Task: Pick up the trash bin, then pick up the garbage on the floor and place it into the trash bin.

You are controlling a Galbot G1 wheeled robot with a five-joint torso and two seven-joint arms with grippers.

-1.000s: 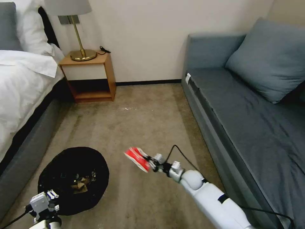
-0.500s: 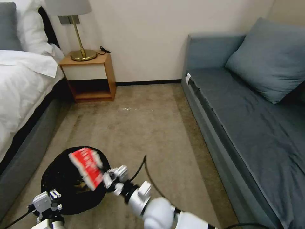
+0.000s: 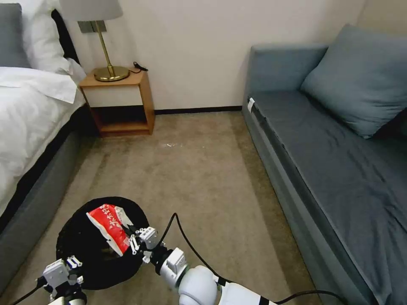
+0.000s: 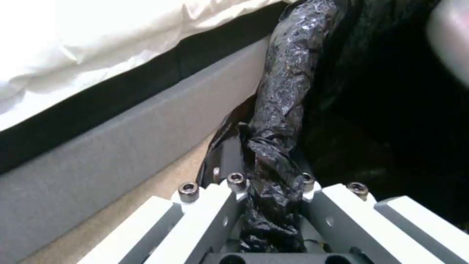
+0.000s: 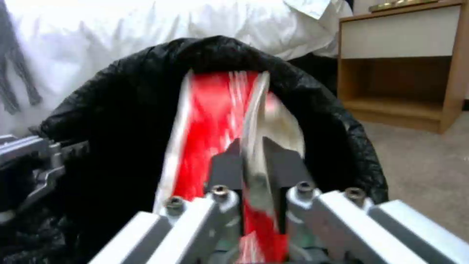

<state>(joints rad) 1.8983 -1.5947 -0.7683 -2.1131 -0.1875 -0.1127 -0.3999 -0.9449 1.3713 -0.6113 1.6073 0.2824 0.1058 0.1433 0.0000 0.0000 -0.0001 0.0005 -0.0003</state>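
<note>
Left gripper [image 3: 73, 266] is clamped on the crinkly rim of the trash bin [image 3: 80, 241], a wide, low black bin on the carpet [image 3: 203, 169] beside the bed [image 3: 29, 127]. Red-white wrapper [image 3: 109, 225] hangs over the bin's opening, being released by the right gripper [image 3: 132, 241] (print blurred, unreadable). The bin's contents are too dark to make out.

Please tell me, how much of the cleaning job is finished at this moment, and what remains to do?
Done: the left gripper is clamped on the bag-lined rim of the trash bin, so the bin is in hand, and the carpet in view carries no litter.

In hand: the right gripper is releasing the red-white wrapper over the bin's opening.

Left: the wrapper is not yet fully released.
</note>
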